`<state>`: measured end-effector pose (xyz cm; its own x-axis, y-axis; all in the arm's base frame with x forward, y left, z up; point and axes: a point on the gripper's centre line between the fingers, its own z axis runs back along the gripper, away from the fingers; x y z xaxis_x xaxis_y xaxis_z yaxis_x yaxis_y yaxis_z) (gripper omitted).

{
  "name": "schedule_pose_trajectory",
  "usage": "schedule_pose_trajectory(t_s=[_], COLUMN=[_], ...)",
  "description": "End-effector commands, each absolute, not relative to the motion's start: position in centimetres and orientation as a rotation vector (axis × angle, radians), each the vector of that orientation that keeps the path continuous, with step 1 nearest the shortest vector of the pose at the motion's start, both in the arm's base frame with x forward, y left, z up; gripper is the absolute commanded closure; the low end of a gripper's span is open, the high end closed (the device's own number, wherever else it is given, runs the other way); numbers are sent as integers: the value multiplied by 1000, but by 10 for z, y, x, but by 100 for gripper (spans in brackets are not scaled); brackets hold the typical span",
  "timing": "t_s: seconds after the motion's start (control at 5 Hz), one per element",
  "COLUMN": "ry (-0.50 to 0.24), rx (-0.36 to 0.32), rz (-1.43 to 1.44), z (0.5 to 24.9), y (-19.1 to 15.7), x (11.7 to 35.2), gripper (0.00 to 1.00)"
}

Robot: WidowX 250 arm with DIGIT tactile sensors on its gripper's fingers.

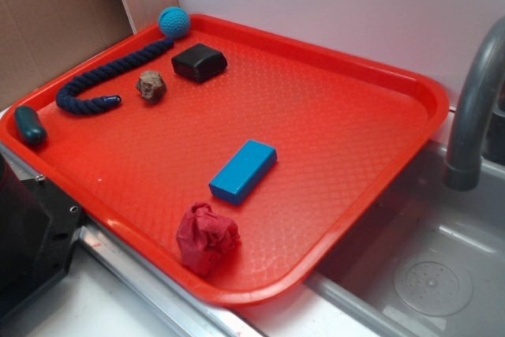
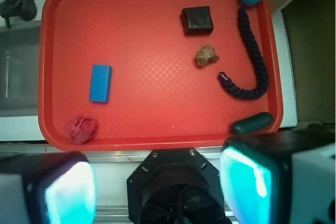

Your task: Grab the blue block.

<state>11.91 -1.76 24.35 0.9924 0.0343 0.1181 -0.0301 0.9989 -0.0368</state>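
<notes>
The blue block lies flat on its widest face in the near part of the red tray, alone, with bare tray on all sides, so nothing blocks a grasp across its narrow width. Just nearer than it, by the front rim, sits a crumpled red cloth; the two are close but do not touch.

The other things are well apart, at the far left of the tray: a black block, a brown stone, a dark rope with a teal ball at its end, and a dark green oval piece resting on the left rim. Beyond the tray's right edge stands a grey faucet over a sink.

The gripper hangs high above the tray's edge (the wrist view takes in the whole tray), its fingers spread wide and holding nothing. I judge the approach is not yet begun; the block lies well to the left in that view.
</notes>
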Motion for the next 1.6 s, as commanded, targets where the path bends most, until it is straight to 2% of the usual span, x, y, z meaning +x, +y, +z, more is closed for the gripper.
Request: schedule_pose_trajectory(t_s=[0.0,0.2,0.4,0.6,1.0,1.2,1.4], ry=[-119,-106,-160,-102,-102,-112,-81], rx=[-35,-18,-52,-88,-88,-51,-45], rz=[32,88,135,64,64,119,116], z=[244,194,157,135,135,96,73], y=[-18,-54,-104,-133,-133,-144,-141], x=[119,147,178,194,194,204,203], gripper=[0,0,0,0,0,0,0])
